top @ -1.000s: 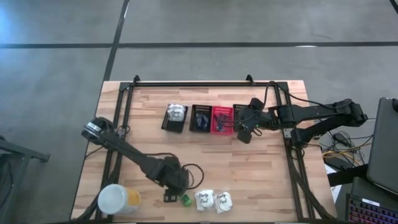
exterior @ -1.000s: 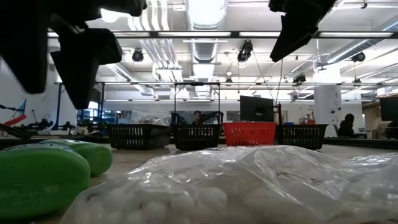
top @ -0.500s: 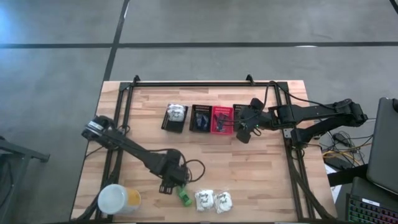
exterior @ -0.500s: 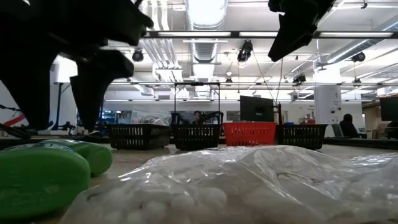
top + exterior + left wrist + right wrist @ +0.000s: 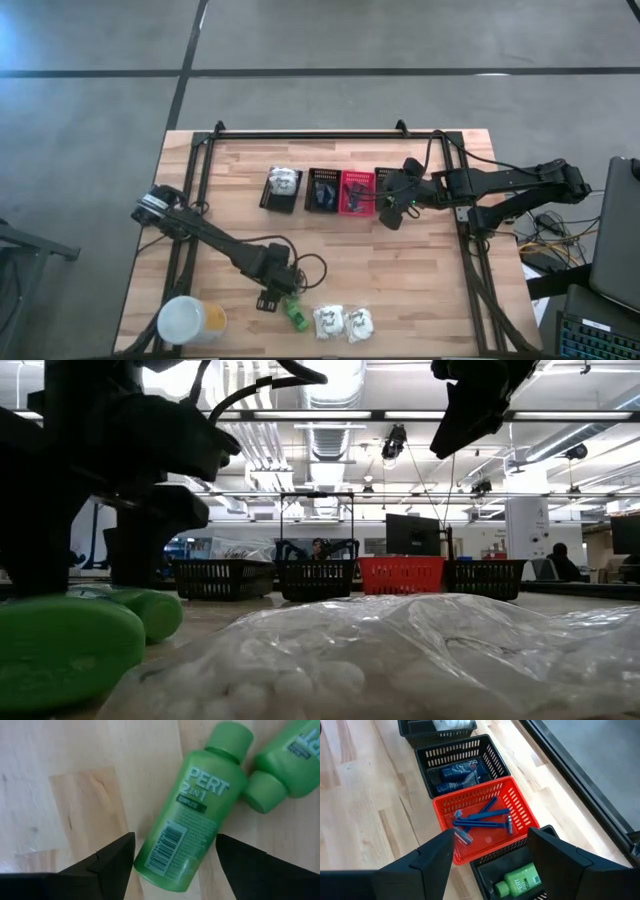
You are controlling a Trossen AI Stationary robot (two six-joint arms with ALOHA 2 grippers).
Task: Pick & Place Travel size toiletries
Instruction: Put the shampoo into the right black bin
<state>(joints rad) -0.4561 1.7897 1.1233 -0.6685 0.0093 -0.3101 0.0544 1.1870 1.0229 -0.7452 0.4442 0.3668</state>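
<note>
- High view: over the last second the left gripper (image 5: 281, 298) has lowered toward the green bottles (image 5: 295, 312), which lie just left of two white packets (image 5: 340, 322). Between the half-second mark and now it has hardly shifted, so I judge the approach finished and a grasp next. The right gripper (image 5: 392, 205) has stayed over the row of baskets (image 5: 330, 190) at the far side, by the rightmost one.
- Low view: the left arm's dark bulk has dropped lower and now stands right behind the nearer green bottle (image 5: 60, 650), with a second bottle (image 5: 150, 612) past it. A clear, crinkly packet (image 5: 400, 660) fills the foreground. The four baskets sit in a line well behind, the red basket (image 5: 400, 574) third.
- Left wrist view: the fingers stand apart, straddling the base end of one green bottle (image 5: 192, 827) that lies flat on the wood, white "PERT 2in1" print and barcode facing up, cap pointing away. A second bottle (image 5: 280, 760) lies cap-to-shoulder beside it, close enough that closing might nudge it.
- Right wrist view: the right fingers are spread and hold nothing. Below sit the red basket (image 5: 520, 807) with blue razors (image 5: 482, 822), a black basket (image 5: 492, 757) with dark tubes (image 5: 457, 775), and one already holding a green bottle (image 5: 517, 882).
</note>
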